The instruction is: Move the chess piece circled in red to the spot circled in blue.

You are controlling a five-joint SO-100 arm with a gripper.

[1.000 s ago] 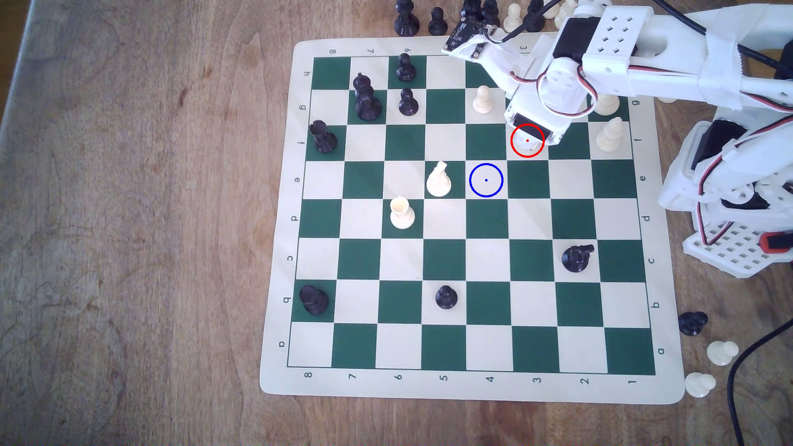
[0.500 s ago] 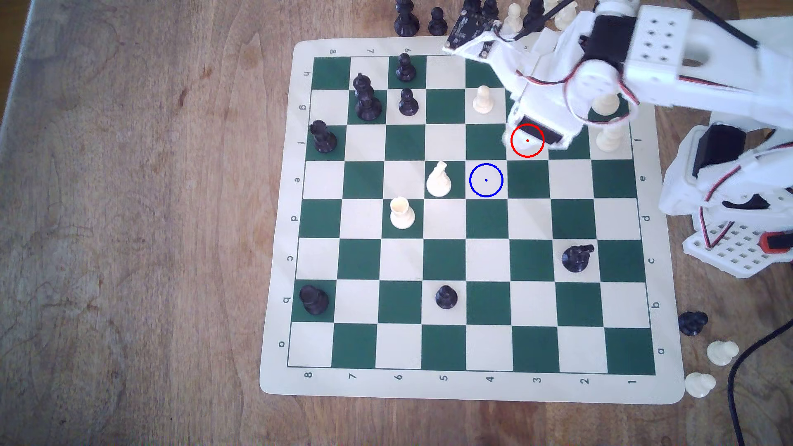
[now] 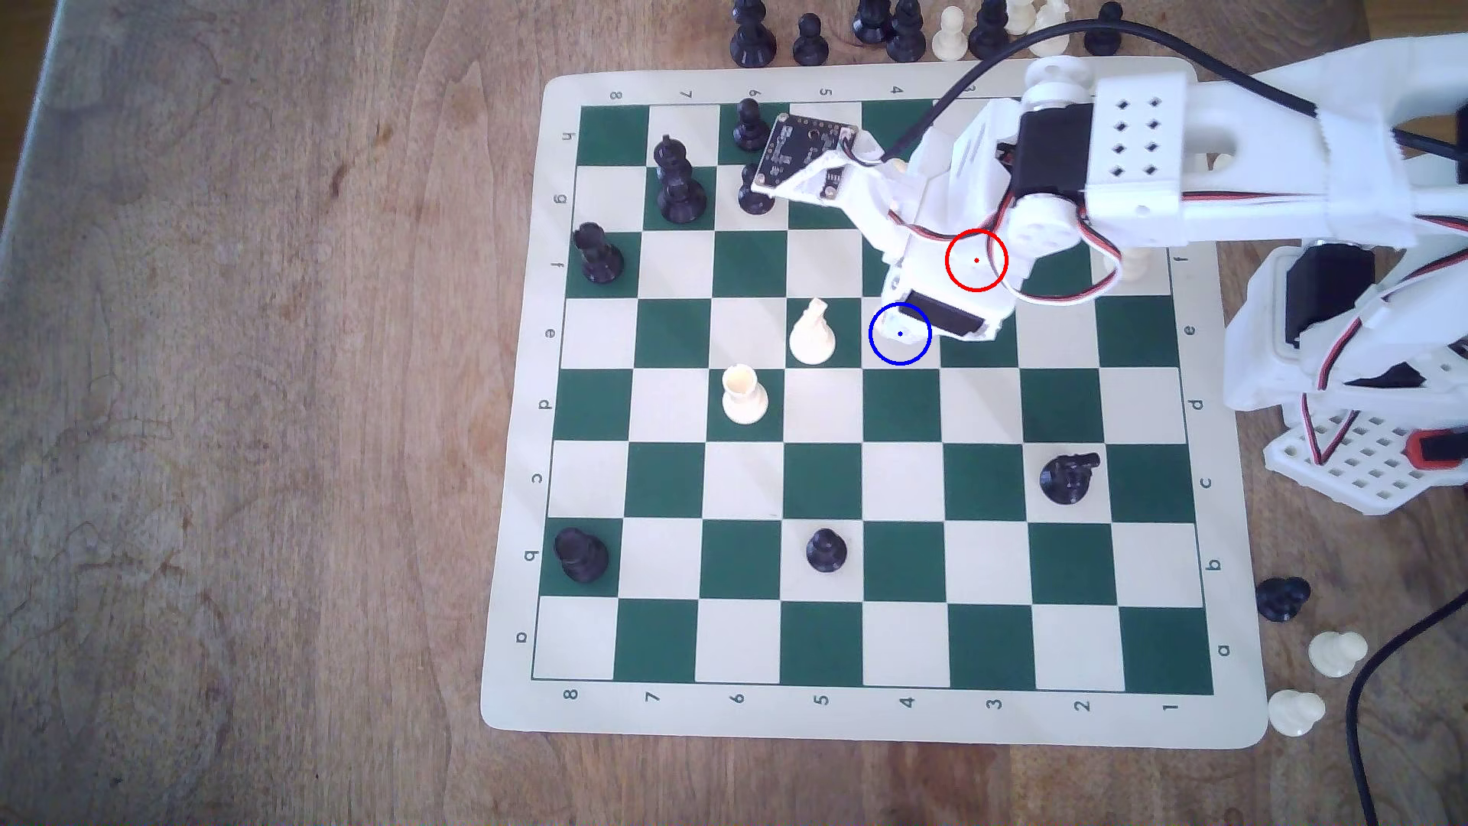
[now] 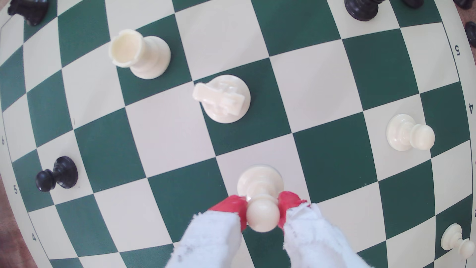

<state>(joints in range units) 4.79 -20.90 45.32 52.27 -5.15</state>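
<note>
Surface (image 3: 238, 397): brown wood, carrying the chessboard and loose spare pieces beyond its edges.
Chessboard (image 3: 874, 719): green and cream squares on a cream mat; every place below is given relative to the blue ring.
Arm (image 3: 1128, 159): white, reaching in from the exterior view's right, its end over the blue ring.
Hand (image 4: 262, 214): red-tipped fingers (image 4: 229, 206) closed on the white pawn, one on each side of its neck and ball head.
White rook (image 3: 743, 395): two files to the exterior view's left of the ring, one row nearer the camera.
White knight (image 3: 812, 333): on the green square just to the exterior view's left of the ring.
White pawn (image 4: 261, 195): upright in the hand, over the ringed cream square; whether its base touches the board is hard to tell.
Blue ring (image 3: 900, 334): drawn on a cream square, partly overlapped by the hand's end.
Red ring (image 3: 976, 260): one square diagonally away from the ring, lying over the arm.
</note>
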